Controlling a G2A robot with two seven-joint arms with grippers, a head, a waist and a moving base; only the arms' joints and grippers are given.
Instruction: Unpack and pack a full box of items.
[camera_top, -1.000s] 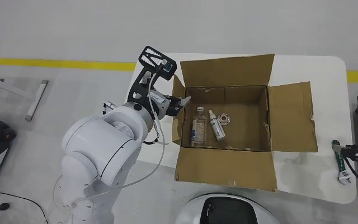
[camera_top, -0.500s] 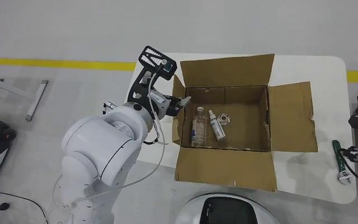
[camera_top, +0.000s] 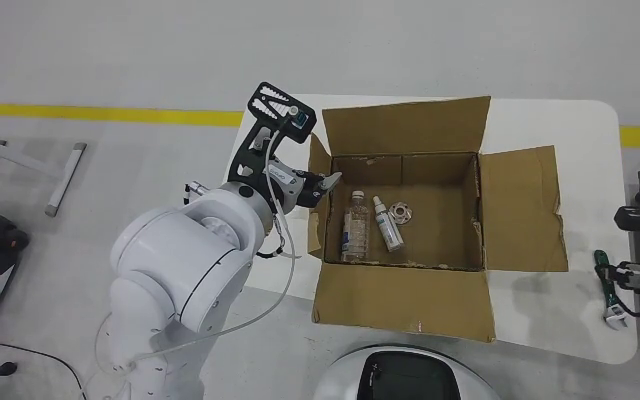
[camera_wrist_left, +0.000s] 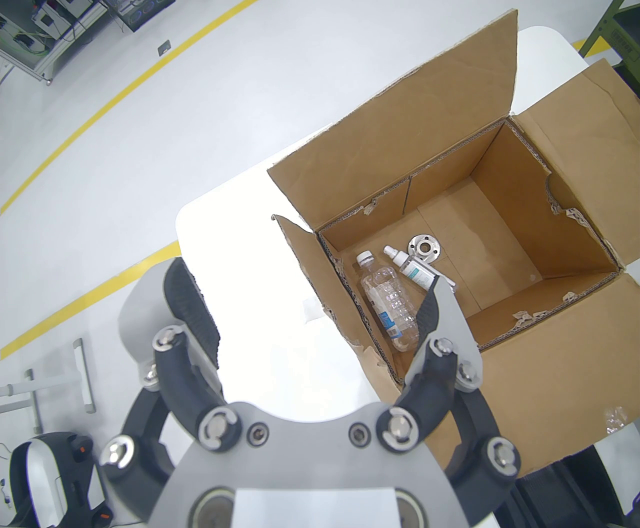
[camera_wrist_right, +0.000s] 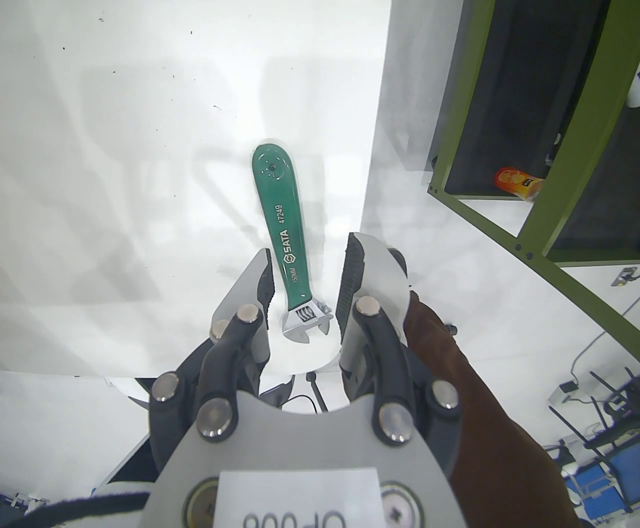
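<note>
An open cardboard box (camera_top: 404, 299) (camera_wrist_left: 500, 345) stands on the white table (camera_top: 560, 120). On its floor lie a clear plastic bottle (camera_top: 354, 226) (camera_wrist_left: 390, 300), a small spray bottle (camera_top: 388, 223) (camera_wrist_left: 417, 270) and a metal flange (camera_top: 401, 211) (camera_wrist_left: 424, 247). My left gripper (camera_top: 300, 145) (camera_wrist_left: 307, 280) is open and empty, raised beside the box's left flap. A green-handled adjustable wrench (camera_top: 608, 290) (camera_wrist_right: 282, 220) lies flat on the table near its right edge. My right gripper (camera_wrist_right: 310, 255) (camera_top: 628, 272) hangs open just above the wrench's head, one finger on each side and neither touching it.
The table's right edge (camera_wrist_right: 375, 150) runs close beside the wrench. Beyond it stands a green shelf frame (camera_wrist_right: 500, 210) holding an orange can (camera_wrist_right: 520, 182). A yellow line (camera_top: 110, 113) crosses the floor behind the table. Bare tabletop (camera_wrist_right: 150, 150) lies between the wrench and the box.
The right gripper has shifted slightly at the table's right edge, with the wrench lying free below it. The left arm and the box contents are unchanged.
</note>
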